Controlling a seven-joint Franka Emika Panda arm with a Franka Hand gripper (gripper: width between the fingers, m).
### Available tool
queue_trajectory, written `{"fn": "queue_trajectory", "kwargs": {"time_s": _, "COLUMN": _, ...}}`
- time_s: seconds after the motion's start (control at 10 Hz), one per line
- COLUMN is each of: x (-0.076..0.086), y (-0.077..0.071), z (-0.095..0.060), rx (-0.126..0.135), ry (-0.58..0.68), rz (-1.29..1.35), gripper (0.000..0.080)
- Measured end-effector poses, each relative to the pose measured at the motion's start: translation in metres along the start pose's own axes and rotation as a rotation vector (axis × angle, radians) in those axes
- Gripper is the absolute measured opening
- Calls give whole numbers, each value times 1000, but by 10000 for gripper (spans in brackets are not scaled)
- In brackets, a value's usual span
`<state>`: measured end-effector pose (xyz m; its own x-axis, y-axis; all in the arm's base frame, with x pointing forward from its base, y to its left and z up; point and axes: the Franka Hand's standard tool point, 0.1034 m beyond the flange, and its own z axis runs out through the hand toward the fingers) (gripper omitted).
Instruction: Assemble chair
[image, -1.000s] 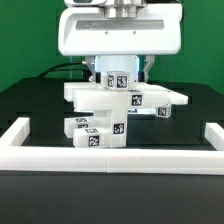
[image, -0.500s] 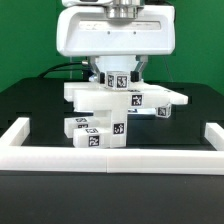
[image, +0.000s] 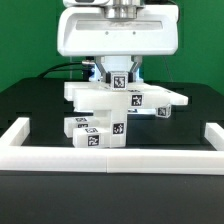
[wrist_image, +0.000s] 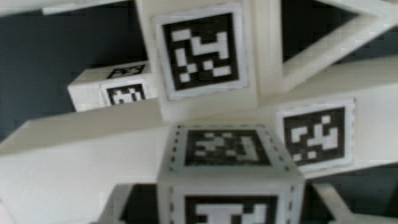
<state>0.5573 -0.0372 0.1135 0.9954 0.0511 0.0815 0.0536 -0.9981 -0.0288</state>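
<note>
Pincer (image: 117, 73) is straddling upright post (image: 118, 83) above back frame, clamped on it and holding it

Just beneath your gripper (image: 117, 70), the open back frame lies atop stacked chair parts (image: 98, 132). The rail (image: 110, 158) runs nearer, on the camera's side.

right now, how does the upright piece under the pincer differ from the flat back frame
The upright piece is narrow and stands vertical; the back frame is made of narrow bars and lies flat. The upright piece shows two tags, the back frame at least two. Both are white.
</note>
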Motion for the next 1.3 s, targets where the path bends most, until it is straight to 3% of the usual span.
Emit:
{"fn": "queue_trajectory", "kwargs": {"time_s": 0.5, "x": -1, "y": 1, "z": 0, "rx": 12, "ry": 0, "rz": 459, "gripper": 288}}
{"fn": "queue_trajectory", "kwargs": {"time_s": 1.3, "x": 0, "y": 0, "z": 1, "rx": 25, "ry": -6, "rz": 922, "gripper": 288}}
